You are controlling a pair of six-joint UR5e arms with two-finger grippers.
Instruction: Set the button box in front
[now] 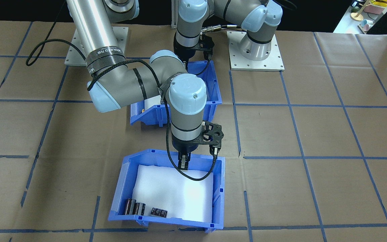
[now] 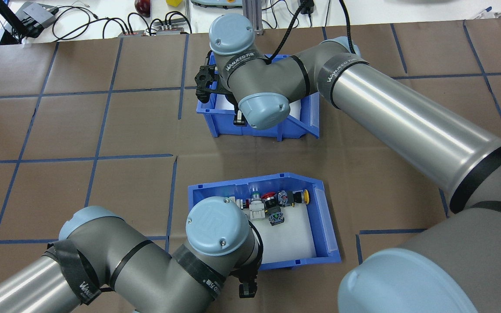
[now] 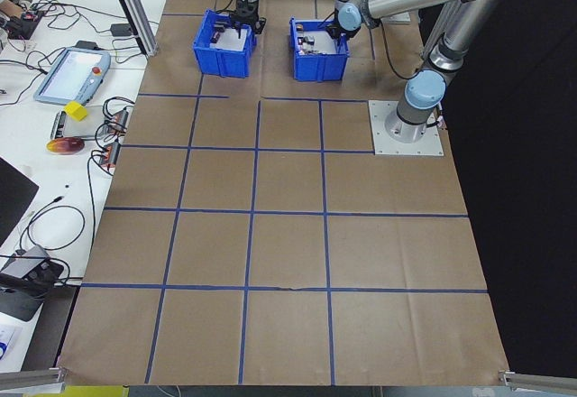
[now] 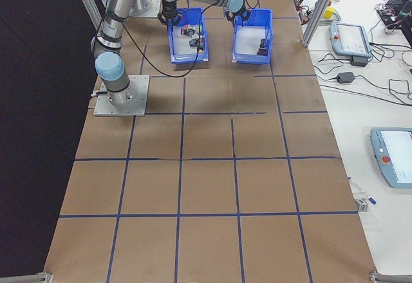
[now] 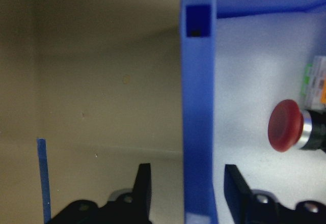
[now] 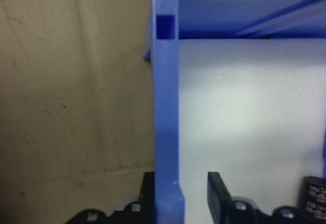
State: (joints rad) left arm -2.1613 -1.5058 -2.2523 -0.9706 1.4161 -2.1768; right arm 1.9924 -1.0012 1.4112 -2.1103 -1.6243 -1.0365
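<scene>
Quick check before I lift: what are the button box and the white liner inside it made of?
The button box looks like moulded plastic: uniform blue, faint sheen, thin walls with a moulded slot. The liner looks like soft white foam sheet, matte and slightly grainy, though it might be paper.

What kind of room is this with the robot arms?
Probably a robotics lab or test workshop. The table is covered in brown paper marked into squares with blue tape, two blue bins of small parts sit on it, and a side bench holds control tablets and tangled cables.
</scene>
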